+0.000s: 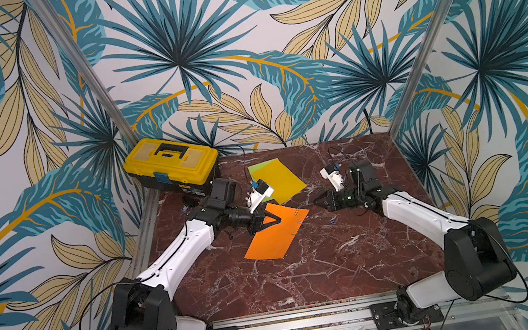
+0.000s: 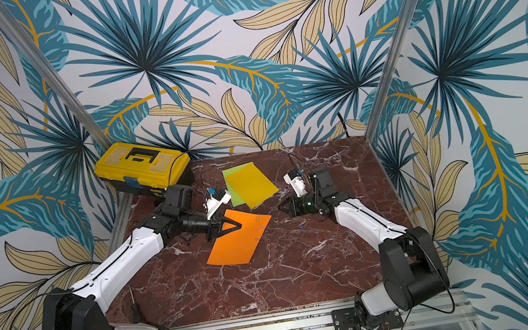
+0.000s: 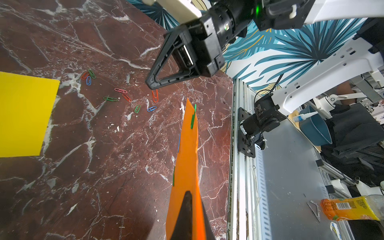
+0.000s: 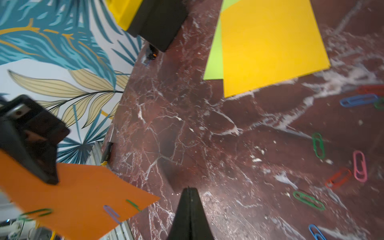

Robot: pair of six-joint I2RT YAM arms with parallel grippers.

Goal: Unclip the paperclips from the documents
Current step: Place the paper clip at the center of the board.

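Marble table (image 1: pixel 307 273) | left end effector (image 1: pixel 277 221) grips orange sheet (image 1: pixel 274 240) | right end effector (image 1: pixel 316 203) clenched beside it

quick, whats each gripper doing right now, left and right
left gripper: closed on the orange sheet, pinching its edge.
right gripper: closed, nothing visibly held.

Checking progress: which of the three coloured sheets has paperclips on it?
The orange sheet, pinched by the left gripper: green and blue paperclips sit along its edge. The yellow sheet and the lime green sheet show none.
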